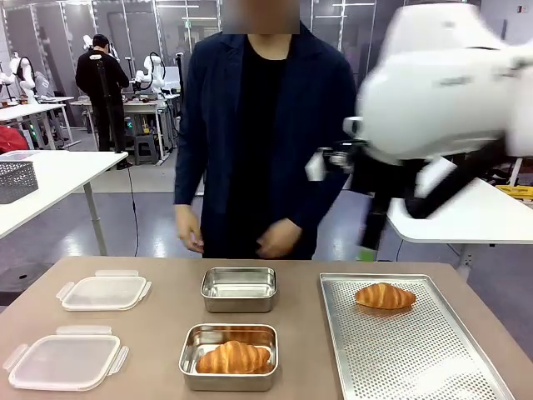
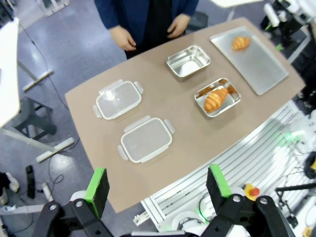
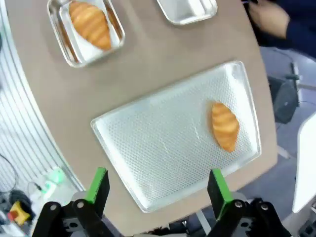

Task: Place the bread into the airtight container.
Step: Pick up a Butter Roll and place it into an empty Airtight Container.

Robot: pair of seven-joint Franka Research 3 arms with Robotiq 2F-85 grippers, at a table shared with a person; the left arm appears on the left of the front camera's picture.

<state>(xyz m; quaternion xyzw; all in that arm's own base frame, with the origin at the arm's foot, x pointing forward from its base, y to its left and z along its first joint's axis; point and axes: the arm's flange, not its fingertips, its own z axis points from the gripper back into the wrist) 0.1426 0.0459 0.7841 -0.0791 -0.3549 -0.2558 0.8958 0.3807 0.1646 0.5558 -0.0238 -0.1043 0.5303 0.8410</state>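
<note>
One bread, a croissant (image 1: 385, 296) (image 3: 225, 126) (image 2: 241, 43), lies at the far end of the perforated tray (image 1: 416, 350) (image 3: 163, 148). A second croissant (image 1: 235, 358) (image 2: 216, 98) (image 3: 90, 24) lies inside the near steel airtight container (image 1: 188, 367). Behind it, the far steel container (image 1: 239, 288) (image 2: 188, 61) holds nothing. My right gripper (image 3: 158, 186) hangs open high over the tray, with nothing between its green pads. High above the table's left side, my left gripper (image 2: 157, 185) is open and holds nothing. My right arm (image 1: 441, 83) shows blurred at the upper right.
Two clear plastic lids (image 1: 104, 292) (image 1: 65, 361) lie on the table's left side. A person stands at the far edge with both hands (image 1: 279, 237) held low near the table. Bare table surface lies between the containers and the tray.
</note>
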